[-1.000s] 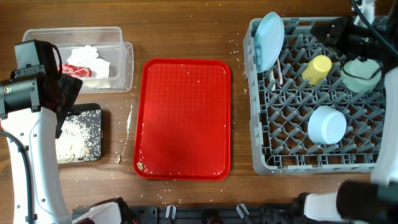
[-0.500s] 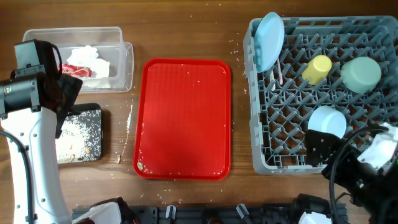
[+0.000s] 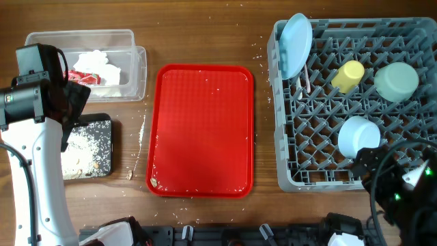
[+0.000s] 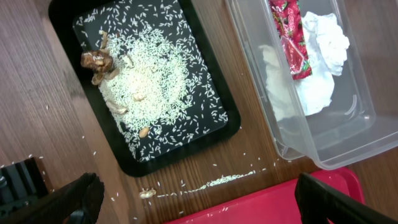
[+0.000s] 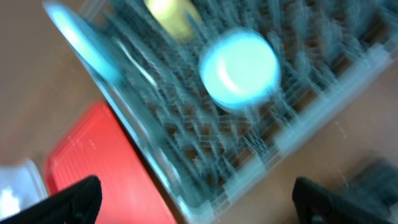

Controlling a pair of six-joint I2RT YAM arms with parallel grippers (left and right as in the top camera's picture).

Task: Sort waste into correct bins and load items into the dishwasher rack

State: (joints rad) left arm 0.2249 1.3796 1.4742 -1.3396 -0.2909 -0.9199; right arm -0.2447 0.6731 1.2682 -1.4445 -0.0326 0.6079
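The grey dishwasher rack (image 3: 288, 179) holds a light blue plate (image 3: 295, 42) on edge, a yellow cup (image 3: 348, 75), a pale green saucer-bowl (image 3: 396, 80) and an upturned white bowl (image 3: 358, 135). A crumpled white napkin (image 4: 323, 59) and a red wrapper (image 4: 289, 37) lie in the clear tub (image 3: 135, 72). Rice crumbs (image 4: 158, 81) with brown bits cover the black tray (image 3: 104, 126). My left gripper (image 4: 199, 205) hangs open and empty high over the table between black tray and red tray. My right gripper (image 5: 199, 205) is open and empty over the rack's front edge, its view blurred.
A flat red serving tray (image 3: 201, 130) lies in the middle with a few crumbs and a scrap (image 3: 153, 182) at its front left corner. Loose rice (image 4: 230, 180) is strewn on the wood between the black tray and the red tray. My right arm (image 3: 399, 191) overhangs the rack's front right corner.
My right gripper was closed high over the rack's back edge, behind the yellow cup; it has opened and swung to the front right corner. The left arm has not moved.
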